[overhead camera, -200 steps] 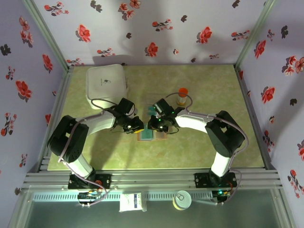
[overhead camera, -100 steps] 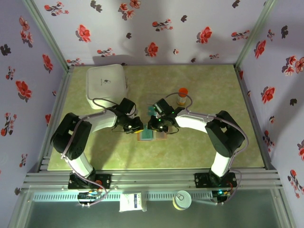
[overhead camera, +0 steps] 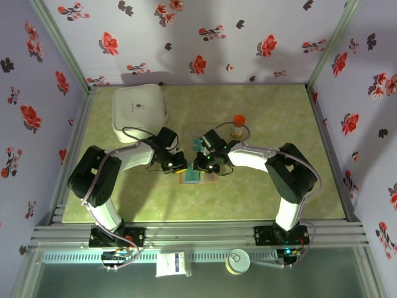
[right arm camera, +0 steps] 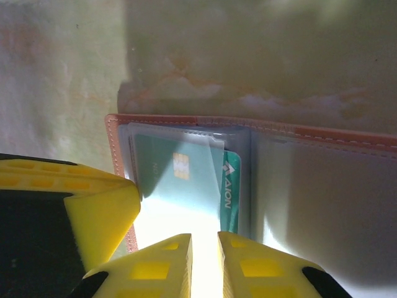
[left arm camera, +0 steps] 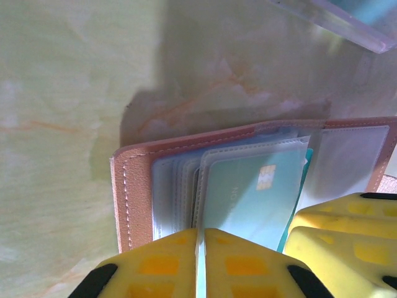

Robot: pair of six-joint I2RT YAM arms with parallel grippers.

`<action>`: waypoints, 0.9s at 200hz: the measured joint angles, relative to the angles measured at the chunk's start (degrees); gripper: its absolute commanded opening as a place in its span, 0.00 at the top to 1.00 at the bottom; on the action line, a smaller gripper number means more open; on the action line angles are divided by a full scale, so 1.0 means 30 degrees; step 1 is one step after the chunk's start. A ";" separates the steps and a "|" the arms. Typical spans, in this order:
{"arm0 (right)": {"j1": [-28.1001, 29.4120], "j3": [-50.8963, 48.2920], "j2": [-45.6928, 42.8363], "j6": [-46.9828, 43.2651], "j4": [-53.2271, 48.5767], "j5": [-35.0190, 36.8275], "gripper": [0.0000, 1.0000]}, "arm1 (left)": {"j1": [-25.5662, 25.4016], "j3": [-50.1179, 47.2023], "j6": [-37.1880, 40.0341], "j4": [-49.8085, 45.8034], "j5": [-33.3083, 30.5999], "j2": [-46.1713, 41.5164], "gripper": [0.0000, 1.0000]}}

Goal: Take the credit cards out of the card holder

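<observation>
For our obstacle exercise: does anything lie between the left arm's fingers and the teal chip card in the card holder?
Yes. A clear sleeve of the card holder covers the teal chip card. The left fingers meet at the sleeve's edge, so plastic, not bare card, faces them.

From above, your two white-and-black arms bend inward and meet at mid-table. Your left gripper and right gripper sit close together, tips down over the small tan leather card holder, which lies open on the green marbled tabletop. A thin teal credit card shows just below the tips. How the jaws stand is too small to read here. A white square box with rounded corners sits at the far left, and a small orange-capped bottle stands just behind your right arm.
</observation>
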 measured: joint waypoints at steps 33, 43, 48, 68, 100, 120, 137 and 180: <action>-0.0073 0.0000 0.0270 -0.0095 0.0015 -0.0066 0.82 | 0.0022 0.0036 0.0007 0.0000 0.0000 0.0036 0.90; -0.0073 0.0000 0.0284 -0.0102 0.0015 -0.0066 0.82 | 0.0044 0.0044 0.0007 0.0000 0.0000 0.0051 0.90; -0.0073 0.0000 0.0284 -0.0102 0.0015 -0.0066 0.82 | 0.0058 0.0044 0.0007 0.0007 0.0000 0.0066 0.90; -0.0073 0.0000 0.0291 -0.0109 0.0007 -0.0051 0.80 | 0.0095 0.0109 0.0015 -0.0015 0.0000 0.0117 0.90; -0.0073 0.0000 0.0291 -0.0262 -0.0066 0.0109 0.79 | 0.0124 0.0255 0.0087 -0.0197 -0.0007 0.0146 0.90; -0.0073 0.0000 0.0277 -0.0423 -0.0153 0.0182 0.79 | 0.0131 0.0255 0.0146 -0.0306 -0.0007 0.0146 0.90; -0.0073 0.0000 0.0233 -0.0474 -0.0204 0.0211 0.79 | 0.0131 0.0255 0.0168 -0.0357 -0.0007 0.0146 0.90; -0.0073 0.0000 -0.0095 -0.0612 -0.0809 0.0612 0.79 | 0.0197 0.0255 0.0233 -0.0583 -0.0022 0.0044 0.90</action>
